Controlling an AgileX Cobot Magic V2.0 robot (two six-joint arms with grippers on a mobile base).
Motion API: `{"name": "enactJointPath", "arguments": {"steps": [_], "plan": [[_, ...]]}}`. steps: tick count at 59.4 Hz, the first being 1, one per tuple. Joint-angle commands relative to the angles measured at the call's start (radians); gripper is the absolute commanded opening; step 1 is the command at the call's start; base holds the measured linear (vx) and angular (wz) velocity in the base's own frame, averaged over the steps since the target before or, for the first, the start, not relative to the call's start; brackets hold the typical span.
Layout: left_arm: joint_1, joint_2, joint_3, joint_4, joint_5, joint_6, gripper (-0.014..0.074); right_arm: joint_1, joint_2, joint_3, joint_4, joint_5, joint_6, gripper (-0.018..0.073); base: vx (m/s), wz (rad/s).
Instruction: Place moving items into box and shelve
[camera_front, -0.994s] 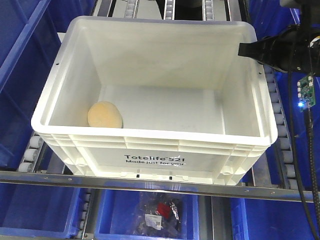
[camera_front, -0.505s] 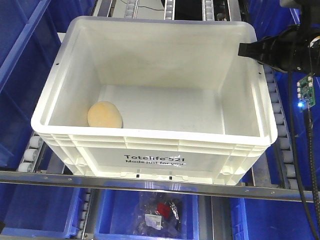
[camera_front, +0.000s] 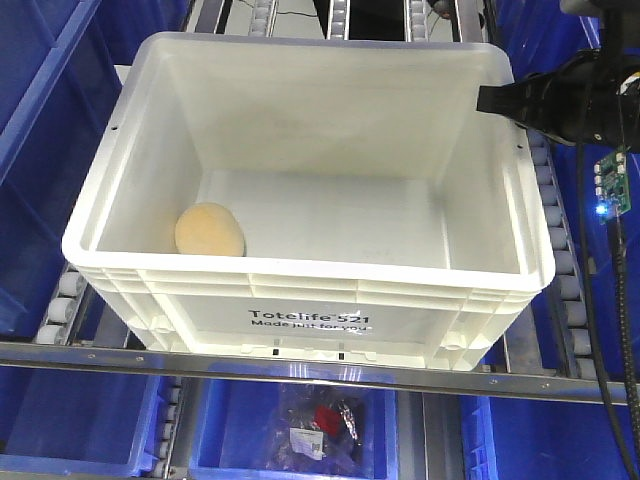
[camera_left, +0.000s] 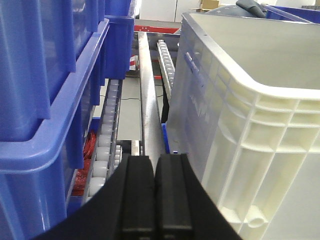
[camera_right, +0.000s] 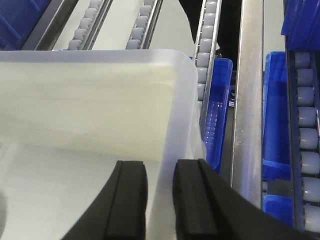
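Right gripper (camera_right: 159, 200) clamped on white crate (camera_front: 300, 290) right wall; yellow-beige lump (camera_front: 210, 230) sits far-left inside; left gripper (camera_left: 155, 192) closed, empty.

White box (camera_front: 310, 290) on rollers, one yellow-beige lump (camera_front: 209, 229) inside.

The front-facing view looks steeply down into the large white ribbed plastic crate (camera_front: 300, 250) on roller rails. The left wrist view sits low beside its left outer wall (camera_left: 240, 125), facing along the shelf lane. The right wrist view peers down close over its right rim (camera_right: 175, 100).
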Motion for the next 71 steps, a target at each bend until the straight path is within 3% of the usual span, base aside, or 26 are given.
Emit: {"name": "enactJointPath", "arguments": {"steps": [1,71], "plan": [[0.000,-0.015,0.017,-0.011,-0.082,0.002,-0.0006,0.000,-0.029,-0.035,0.001,-0.056,-0.007,0.0242,0.00,0.00],[0.000,-0.015,0.017,-0.011,-0.082,0.002,-0.0006,-0.002,-0.046,-0.035,0.000,0.026,0.000,0.0277,0.00,0.00]]}}
